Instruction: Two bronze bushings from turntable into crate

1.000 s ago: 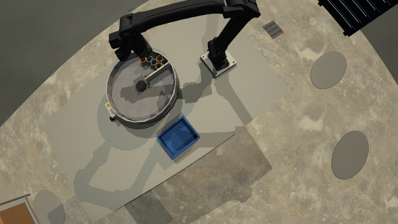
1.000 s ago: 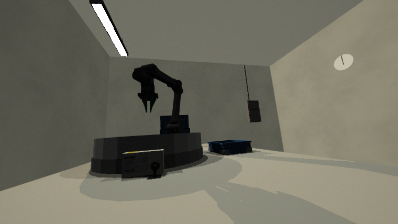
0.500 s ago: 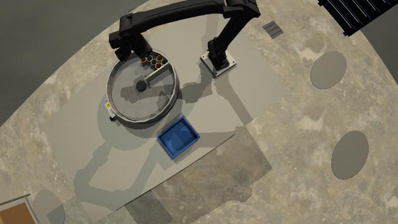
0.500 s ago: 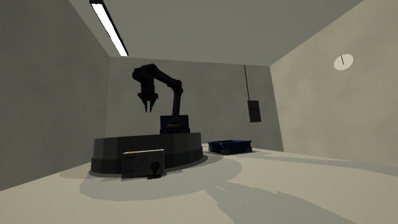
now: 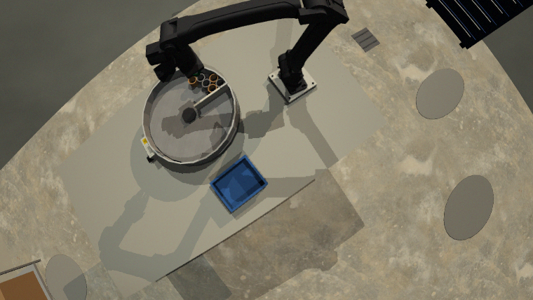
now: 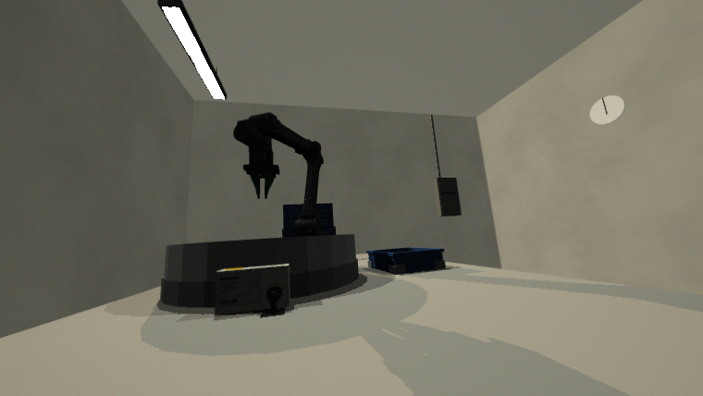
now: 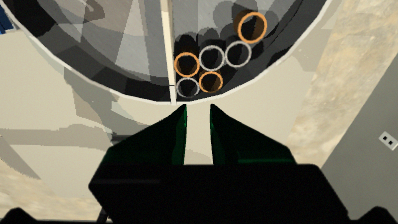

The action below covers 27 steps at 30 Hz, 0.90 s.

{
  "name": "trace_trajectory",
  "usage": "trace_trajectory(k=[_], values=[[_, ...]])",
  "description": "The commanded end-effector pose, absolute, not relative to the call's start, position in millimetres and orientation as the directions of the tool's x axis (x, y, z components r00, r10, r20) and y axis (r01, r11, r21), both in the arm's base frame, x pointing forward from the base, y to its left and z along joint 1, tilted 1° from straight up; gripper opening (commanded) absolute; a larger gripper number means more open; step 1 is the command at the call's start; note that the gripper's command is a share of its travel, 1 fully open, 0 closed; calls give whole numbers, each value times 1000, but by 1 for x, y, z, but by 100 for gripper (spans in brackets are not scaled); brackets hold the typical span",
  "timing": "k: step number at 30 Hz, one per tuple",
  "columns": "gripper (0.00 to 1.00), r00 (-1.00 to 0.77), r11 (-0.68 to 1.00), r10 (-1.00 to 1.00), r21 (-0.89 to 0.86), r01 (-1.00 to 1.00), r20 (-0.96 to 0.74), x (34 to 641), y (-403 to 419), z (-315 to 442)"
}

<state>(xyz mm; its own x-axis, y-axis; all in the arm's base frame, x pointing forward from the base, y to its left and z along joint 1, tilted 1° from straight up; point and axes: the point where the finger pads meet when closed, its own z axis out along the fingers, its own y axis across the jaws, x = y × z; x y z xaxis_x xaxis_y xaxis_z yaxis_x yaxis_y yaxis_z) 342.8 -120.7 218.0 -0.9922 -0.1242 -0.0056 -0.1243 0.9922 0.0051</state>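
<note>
Bronze rims mark three bushings for you on the turntable (image 5: 167,111) (image 6: 260,255) (image 7: 100,82): one (image 5: 212,92) (image 7: 175,64) by the pale divider (image 5: 210,95) (image 7: 169,45), another (image 5: 213,81) (image 7: 210,92) near the outer wall, and a third (image 5: 188,80) (image 7: 238,27) farther round. Three silver-grey bushings (image 5: 205,86) (image 7: 211,69) sit among them. Your claw (image 5: 196,73) (image 6: 263,197) (image 7: 198,111) hangs above the turntable, pointing down, its fingers parted by a narrow gap with nothing held. You have the blue crate (image 5: 240,184) (image 6: 408,260) (image 7: 4,25) beside the turntable on the table (image 5: 290,148) (image 6: 442,319) (image 7: 40,100).
</note>
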Motion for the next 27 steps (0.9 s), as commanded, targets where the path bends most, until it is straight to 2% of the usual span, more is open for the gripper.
trace_trajectory(k=[1,27], values=[[19,-991,992,-127,-12,-127,-48,354,-126,242],[19,-991,992,-127,-12,-127,-48,354,-126,242]])
